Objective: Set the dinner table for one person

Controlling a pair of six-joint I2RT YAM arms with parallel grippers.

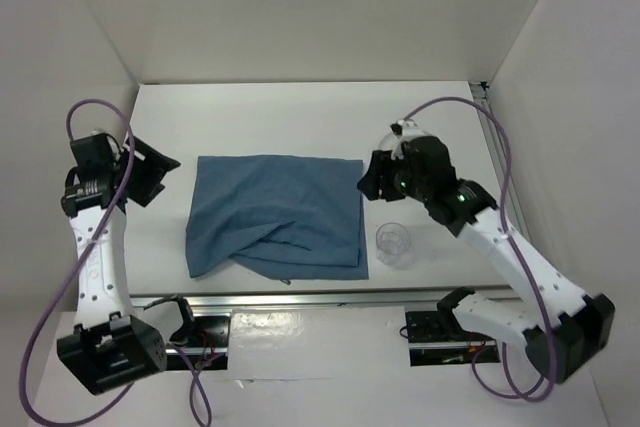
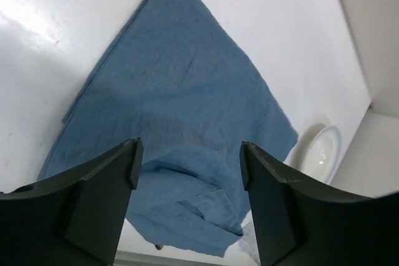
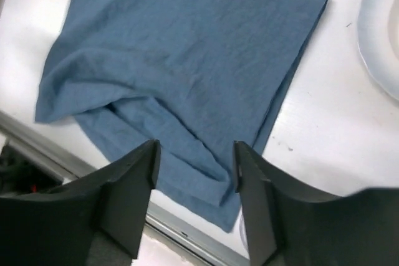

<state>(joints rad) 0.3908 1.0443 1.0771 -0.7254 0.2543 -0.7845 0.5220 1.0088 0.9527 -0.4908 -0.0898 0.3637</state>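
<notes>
The white dinner table (image 1: 290,112) holds a blue cloth placemat (image 1: 275,212) at its middle, with its front part rumpled and folded over. The cloth also shows in the left wrist view (image 2: 181,85) and the right wrist view (image 3: 181,48). A clear glass (image 1: 393,243) stands upright just right of the cloth's front right corner. A white plate (image 3: 381,26) lies beyond the cloth's far right corner, also seen in the left wrist view (image 2: 321,151). My left gripper (image 1: 163,179) (image 2: 187,157) is open and empty left of the cloth. My right gripper (image 1: 366,185) (image 3: 194,160) is open and empty above the cloth's right edge.
A metal rail (image 1: 300,299) runs along the table's front edge. White walls enclose the table at the back and on both sides. In the top view the right arm (image 1: 500,242) covers most of the plate.
</notes>
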